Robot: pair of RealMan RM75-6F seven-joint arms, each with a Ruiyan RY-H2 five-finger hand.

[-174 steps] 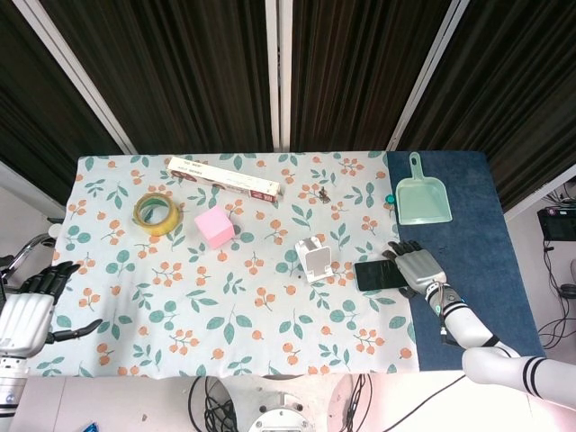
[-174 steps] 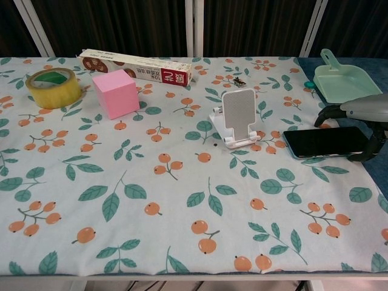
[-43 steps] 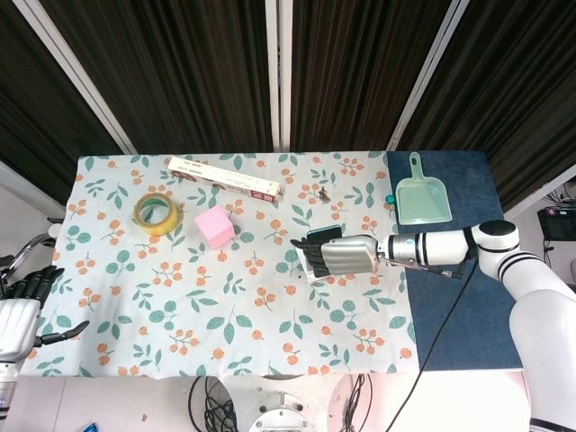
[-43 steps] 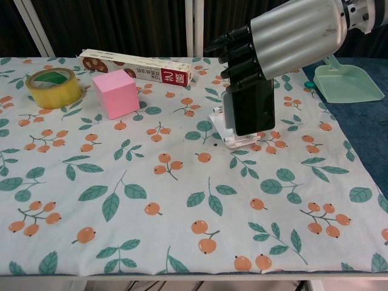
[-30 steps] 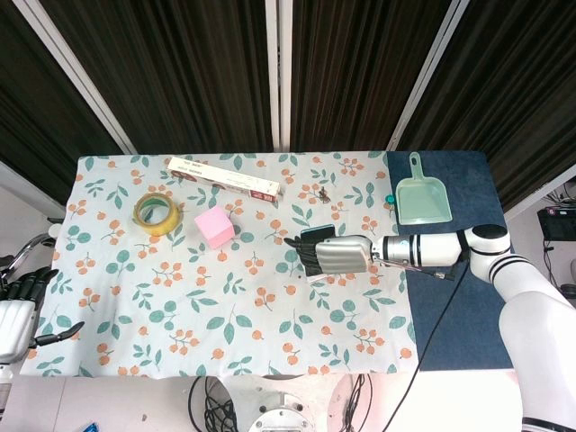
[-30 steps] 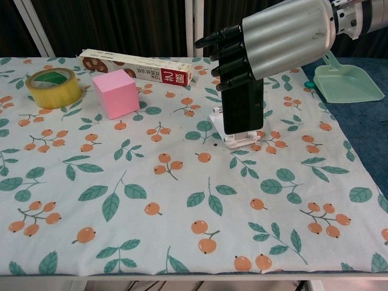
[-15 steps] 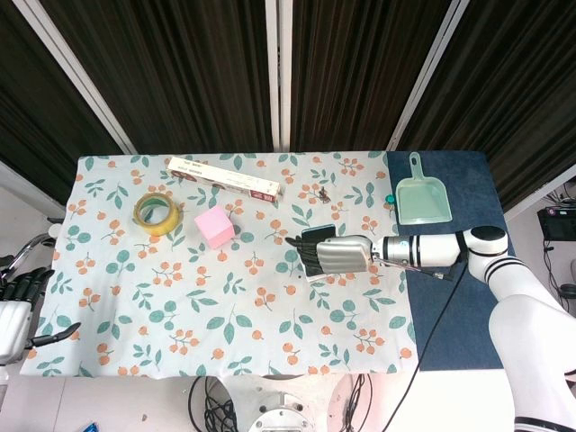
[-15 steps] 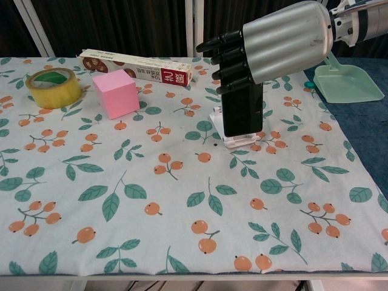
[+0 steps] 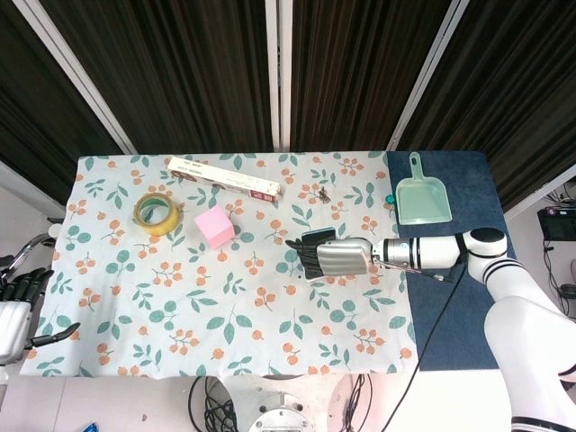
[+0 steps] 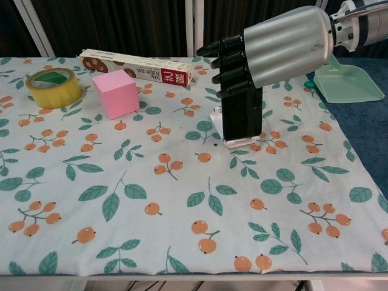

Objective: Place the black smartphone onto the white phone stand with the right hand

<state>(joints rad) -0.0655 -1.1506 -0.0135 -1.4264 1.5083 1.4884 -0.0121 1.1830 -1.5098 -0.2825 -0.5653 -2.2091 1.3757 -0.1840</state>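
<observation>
1. The right hand [image 10: 276, 48] was clamped on the black smartphone [image 10: 241, 112], its dark fingers [image 10: 225, 60] wrapped over the upper part and the phone hanging upright below them.
2. The phone stood over the white phone stand [image 10: 233, 141], right of the table's middle. Its lower edge sat at the stand's front lip, but whether it rested in the ledge or hovered just above could not be told.
3. In the head view the same hand [image 9: 335, 257] covered most of the stand, so the backrest contact was hidden there as well.
4. The phone looked stiff and flat, likely of moderate weight, with a glossy face that would be slippery under hard fingers. A hold across the two long edges, high on the body, seemed the safest, leaving the bottom edge free to seat.
5. The glass face was judged fragile, so a drop onto the stand's lip would be risky. The stand itself looked light and could tip or skid on the floral tablecloth [image 10: 121, 182] if pushed sideways.
6. The left hand [image 9: 18, 306] lay at the near left corner of the table, fingers apart and holding nothing.
7. The pink cube [image 10: 116, 93], yellow tape roll [image 10: 53, 86] and long box [image 10: 136, 66] sat to the far left, the green dustpan [image 10: 343, 79] to the far right, all well apart from the stand.
</observation>
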